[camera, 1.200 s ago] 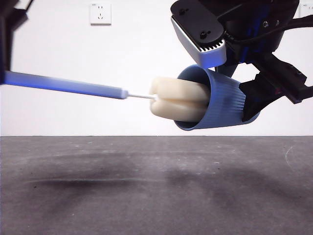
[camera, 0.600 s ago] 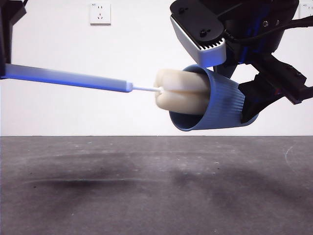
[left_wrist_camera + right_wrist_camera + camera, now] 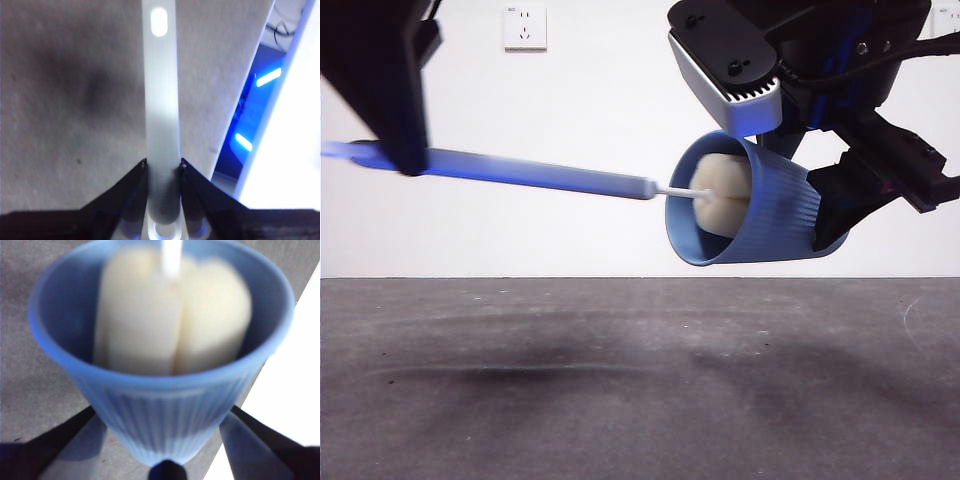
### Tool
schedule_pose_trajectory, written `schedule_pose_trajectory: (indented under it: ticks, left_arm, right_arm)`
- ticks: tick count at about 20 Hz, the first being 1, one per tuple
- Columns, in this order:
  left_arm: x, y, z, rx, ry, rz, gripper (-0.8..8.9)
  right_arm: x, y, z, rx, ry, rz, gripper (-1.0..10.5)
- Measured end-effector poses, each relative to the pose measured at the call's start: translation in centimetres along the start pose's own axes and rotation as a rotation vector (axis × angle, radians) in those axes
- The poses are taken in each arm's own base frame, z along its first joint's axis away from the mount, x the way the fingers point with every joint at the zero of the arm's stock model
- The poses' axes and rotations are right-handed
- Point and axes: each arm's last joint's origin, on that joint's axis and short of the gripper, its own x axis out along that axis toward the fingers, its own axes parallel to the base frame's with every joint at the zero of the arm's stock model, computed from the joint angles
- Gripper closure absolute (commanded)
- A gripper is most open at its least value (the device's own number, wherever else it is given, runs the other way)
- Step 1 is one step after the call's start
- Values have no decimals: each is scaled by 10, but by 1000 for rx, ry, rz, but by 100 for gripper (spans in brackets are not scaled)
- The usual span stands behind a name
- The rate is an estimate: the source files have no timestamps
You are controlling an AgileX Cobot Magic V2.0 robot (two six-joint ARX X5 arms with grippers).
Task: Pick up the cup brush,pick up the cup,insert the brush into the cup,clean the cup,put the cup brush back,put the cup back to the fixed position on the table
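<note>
Dark grey scuffed table [image 3: 640, 400]

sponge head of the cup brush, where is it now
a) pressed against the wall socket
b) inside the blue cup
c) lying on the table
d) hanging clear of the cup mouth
b: the cream sponge head sits inside the mouth of the tilted cup, above the table.

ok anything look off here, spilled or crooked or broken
Nothing stands out. The cup is held on its side above the table by the right gripper, as cleaning needs. The cup brush, held by the left gripper, has its sponge head inside. No spill or damage shows.
</note>
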Motion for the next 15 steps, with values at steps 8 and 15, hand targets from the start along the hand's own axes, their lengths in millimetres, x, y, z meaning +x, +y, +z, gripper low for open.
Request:
schedule_pose_trajectory:
  ticks: [8,15]
  left_arm:
    - [10,2,5,0,9,-16,822]
    - [23,5,16,10,-13,-14,822]
  right_arm:
    - [-1,1,2,-8,-34,12,964]
    - [-2,3,3,-11,-29,17,964]
